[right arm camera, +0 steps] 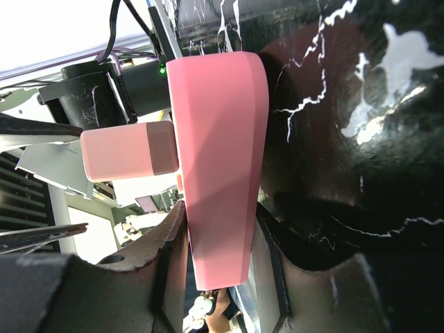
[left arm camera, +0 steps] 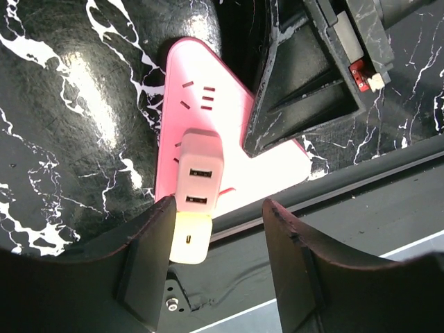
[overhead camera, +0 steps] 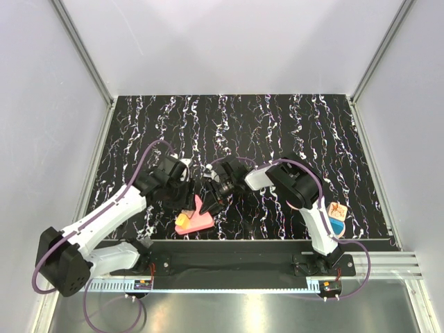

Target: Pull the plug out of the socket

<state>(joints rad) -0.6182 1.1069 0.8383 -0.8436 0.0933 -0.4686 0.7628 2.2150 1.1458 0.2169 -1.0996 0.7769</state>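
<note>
Our left gripper point(left arm camera: 218, 207) gaped around the plug point(left arm camera: 198, 177); our right gripper point(right arm camera: 222, 236) clamped the socket point(right arm camera: 218, 139), which a skewed pull might wrench free.

Top view: part of the right edge of the pink socket point(overhead camera: 200, 222) hidden under the right gripper point(overhead camera: 208, 202); the orange item point(overhead camera: 338, 209) on the desk point(overhead camera: 277, 125), well right of the socket, too small to identify.

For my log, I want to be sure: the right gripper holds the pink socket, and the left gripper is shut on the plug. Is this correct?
Not fully. The left gripper is open: in the left wrist view the plug sits between its fingers with a clear gap on one side. The right gripper does hold the pink socket.
</note>
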